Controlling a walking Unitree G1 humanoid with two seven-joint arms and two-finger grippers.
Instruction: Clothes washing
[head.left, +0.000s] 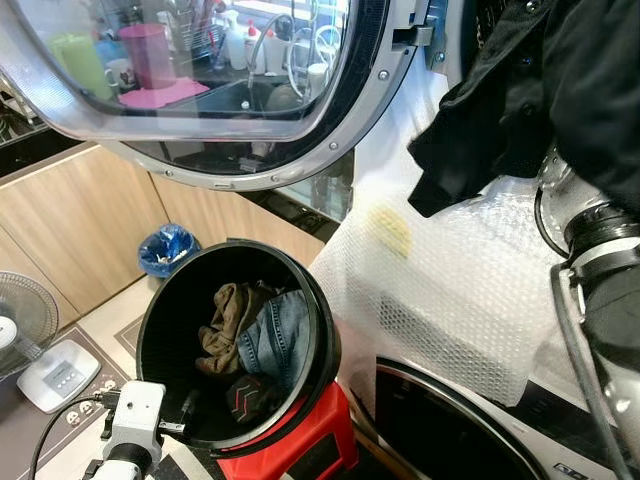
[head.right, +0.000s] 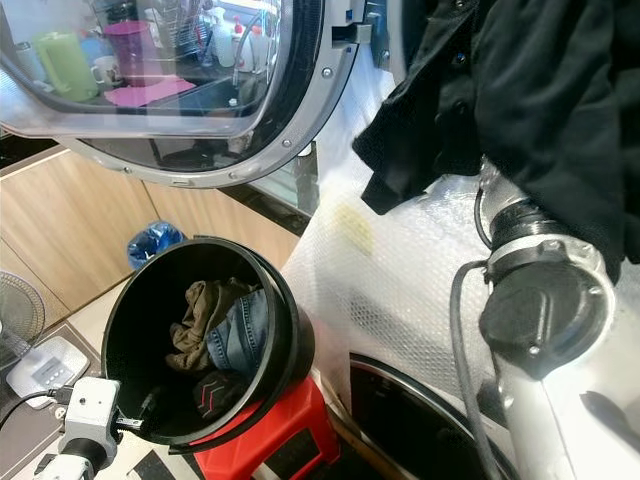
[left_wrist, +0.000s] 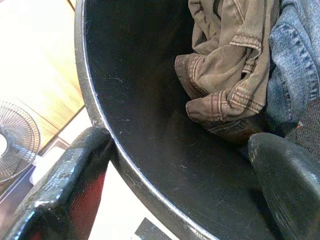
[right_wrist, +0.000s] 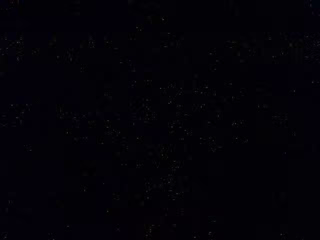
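Silver right arm (head.right: 560, 330) rises at the near right, draped in a black garment (head.right: 520, 100); whether its gripper is open cannot be told. Left gripper (left_wrist: 170, 175), fingers spread wide, straddles the near rim of a black bucket (head.left: 160, 330) on a red stool (head.left: 300, 445), holding nothing. Olive trousers (head.left: 225, 320) and jeans (head.left: 270, 335) lie inside, below the open washer door (head.left: 200, 90).

A red stool (head.left: 300, 440) on the floor (head.left: 100, 325) carries the black bucket (head.left: 170, 310), apparently tilted.
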